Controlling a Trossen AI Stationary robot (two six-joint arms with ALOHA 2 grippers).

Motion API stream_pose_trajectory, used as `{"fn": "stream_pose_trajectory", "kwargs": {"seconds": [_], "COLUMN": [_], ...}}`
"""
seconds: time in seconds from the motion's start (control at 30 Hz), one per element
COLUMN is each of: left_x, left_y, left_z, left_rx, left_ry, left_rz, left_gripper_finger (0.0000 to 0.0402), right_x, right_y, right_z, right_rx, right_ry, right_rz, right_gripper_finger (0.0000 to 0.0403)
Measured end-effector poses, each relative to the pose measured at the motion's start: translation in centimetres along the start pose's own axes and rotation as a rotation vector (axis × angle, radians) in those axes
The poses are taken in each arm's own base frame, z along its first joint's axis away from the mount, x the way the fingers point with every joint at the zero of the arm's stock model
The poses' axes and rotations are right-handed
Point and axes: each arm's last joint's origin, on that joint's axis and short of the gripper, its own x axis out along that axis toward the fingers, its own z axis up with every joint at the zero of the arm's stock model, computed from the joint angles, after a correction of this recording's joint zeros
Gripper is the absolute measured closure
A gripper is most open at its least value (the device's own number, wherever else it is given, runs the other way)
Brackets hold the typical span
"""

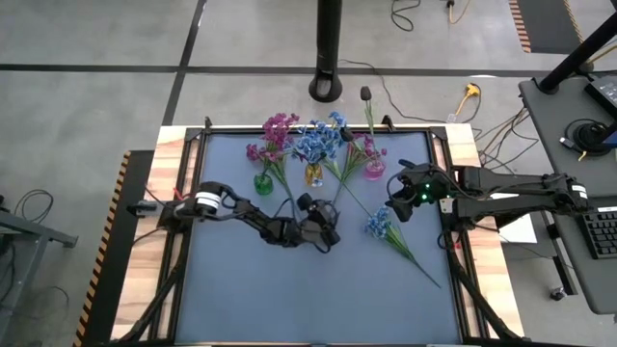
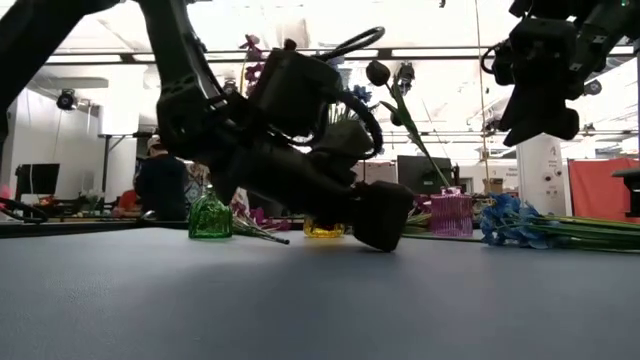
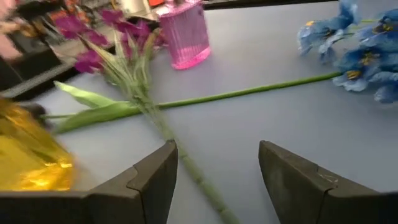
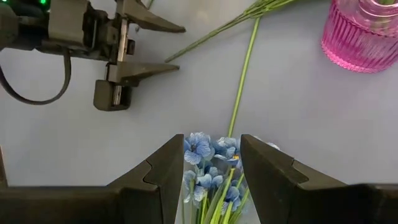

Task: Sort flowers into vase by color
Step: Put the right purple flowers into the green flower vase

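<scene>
blue-petalled artificial sprig on a thin green stem (image 1: pixel 381 225) lies flat on the grey-blue bench (image 1: pixel 289 299), right of centre, stem trailing toward the near right. it looks light and floppy at the bloom, with a stiffer, smooth stem; i judge the stem just below the cluster to be the safest hold, since the petals would crush or slip. the right end effector (image 4: pixel 211 163) hangs above its blooms with fingers apart, holding nothing. the left end effector (image 3: pixel 217 167) sits low at bench centre, fingers spread and empty, astride the thin stem of a magenta-pink sprig (image 3: pixel 118 53) that lies beside the ribbed pink glass vase (image 3: pixel 185 34). the green vase (image 1: pixel 263 181) and yellow vase (image 1: pixel 314 175) stand at the far edge; the yellow one's neck is hidden by bunched flowers.
</scene>
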Motion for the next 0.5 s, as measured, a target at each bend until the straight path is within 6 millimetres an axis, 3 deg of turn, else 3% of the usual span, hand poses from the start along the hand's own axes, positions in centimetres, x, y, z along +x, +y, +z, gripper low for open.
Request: {"fn": "stream_pose_trajectory", "kwargs": {"seconds": [0.23,0.5], "left_x": [1.3,2.4], "left_y": [0.8,2.0], "left_z": [-0.3,-0.7], "left_rx": [-0.085,-0.144], "left_ry": [0.014,0.061], "left_rz": [0.011,0.007], "left_gripper_finger": [0.0197,0.0232], "right_x": [0.3,0.4], "right_y": [-0.3,-0.4], "right_z": [-0.2,-0.3], "right_rx": [0.001,0.001], "right_ry": [-0.003,0.001], "right_rz": [-0.028,-0.032], "right_gripper_finger": [0.0252,0.0252]}}
